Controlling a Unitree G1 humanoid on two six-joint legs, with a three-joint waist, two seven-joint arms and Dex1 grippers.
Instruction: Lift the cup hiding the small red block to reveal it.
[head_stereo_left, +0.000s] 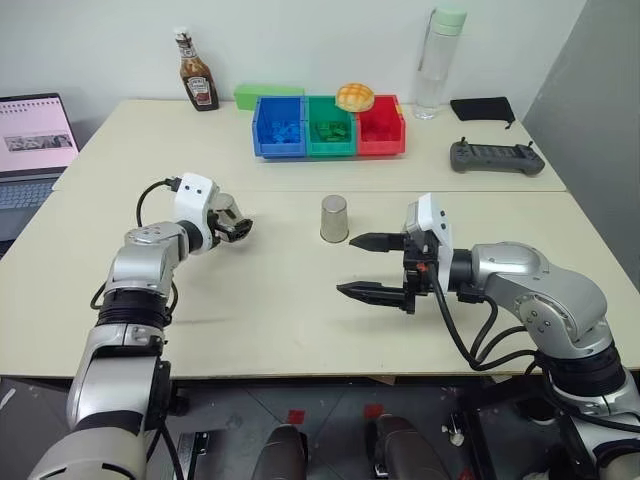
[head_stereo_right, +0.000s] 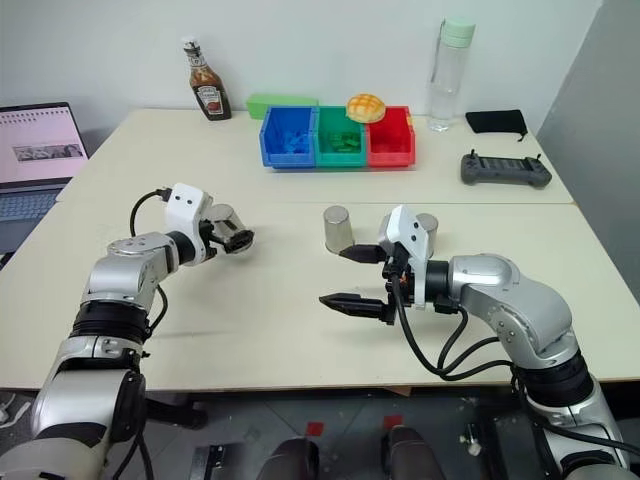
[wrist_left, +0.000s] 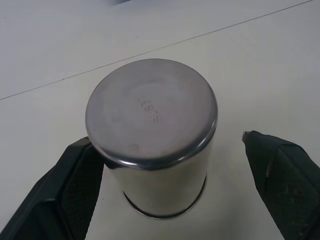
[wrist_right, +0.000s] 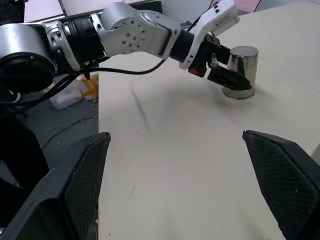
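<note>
Straddling the cup (wrist_left: 152, 145) — left hand (wrist_left: 165, 170) agape

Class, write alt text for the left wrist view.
An upturned steel cup stands on the pale table between the left gripper's two open black fingers, seen from above and not yet gripped.

**Even indoor light, soft shadows, sharp frames**

Light falls evenly from above on the pale table (head_stereo_left: 300, 300), leaving faint, soft-edged shadows under the arms. The cup (wrist_left: 152, 135) shows dull sheen (no harsh glare) in the left wrist view, where the near fingers (wrist_left: 55, 200) blur slightly.
</note>
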